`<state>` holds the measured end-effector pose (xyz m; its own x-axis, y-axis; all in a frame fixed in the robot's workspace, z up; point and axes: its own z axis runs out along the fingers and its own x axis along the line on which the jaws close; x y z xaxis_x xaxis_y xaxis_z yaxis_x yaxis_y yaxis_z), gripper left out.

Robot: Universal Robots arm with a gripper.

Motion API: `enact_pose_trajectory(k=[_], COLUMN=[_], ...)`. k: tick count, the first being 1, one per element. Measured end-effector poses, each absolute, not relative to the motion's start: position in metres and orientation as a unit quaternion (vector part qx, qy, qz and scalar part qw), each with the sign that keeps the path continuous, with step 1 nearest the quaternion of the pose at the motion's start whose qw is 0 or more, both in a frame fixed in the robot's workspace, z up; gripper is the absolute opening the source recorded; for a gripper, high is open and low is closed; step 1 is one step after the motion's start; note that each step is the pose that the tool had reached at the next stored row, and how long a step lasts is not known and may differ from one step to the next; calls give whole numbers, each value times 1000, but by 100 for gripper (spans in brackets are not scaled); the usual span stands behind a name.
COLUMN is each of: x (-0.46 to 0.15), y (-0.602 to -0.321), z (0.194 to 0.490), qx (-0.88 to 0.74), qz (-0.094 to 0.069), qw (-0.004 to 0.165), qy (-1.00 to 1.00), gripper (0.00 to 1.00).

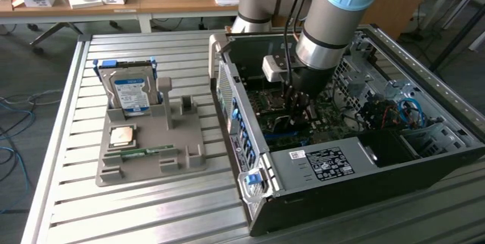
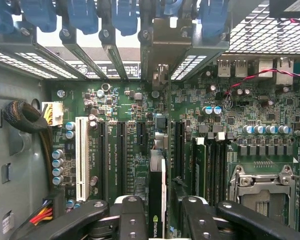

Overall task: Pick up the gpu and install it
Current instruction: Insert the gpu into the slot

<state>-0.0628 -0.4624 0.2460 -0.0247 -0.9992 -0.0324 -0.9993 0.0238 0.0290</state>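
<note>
I see the gpu (image 2: 157,200) standing on edge in a motherboard (image 2: 134,130) slot, directly between the gripper (image 2: 158,220) fingers, its long axis running toward the rear bracket bays. The fingers stand slightly spread either side; contact I cannot tell. The case (image 1: 318,164) lies open on the slatted table (image 1: 151,210).

The arm (image 1: 326,40) hides most of the gpu (image 2: 158,190) and its slot.

A ribbed metal table (image 1: 68,159) carries a grey parts holder (image 1: 151,156) toward the exterior view's left edge and an open computer case (image 1: 333,170) laid on its side toward the exterior view's right edge.
</note>
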Motion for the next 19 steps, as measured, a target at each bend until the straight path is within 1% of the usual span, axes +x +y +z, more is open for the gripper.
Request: enact_pose_trajectory(k=[5, 19], x=[-63, -63], y=[-462, -462], z=[250, 285], qx=[-698, -698], qz=[22, 22], qw=[1, 1], qy=[715, 715], gripper=[34, 34])
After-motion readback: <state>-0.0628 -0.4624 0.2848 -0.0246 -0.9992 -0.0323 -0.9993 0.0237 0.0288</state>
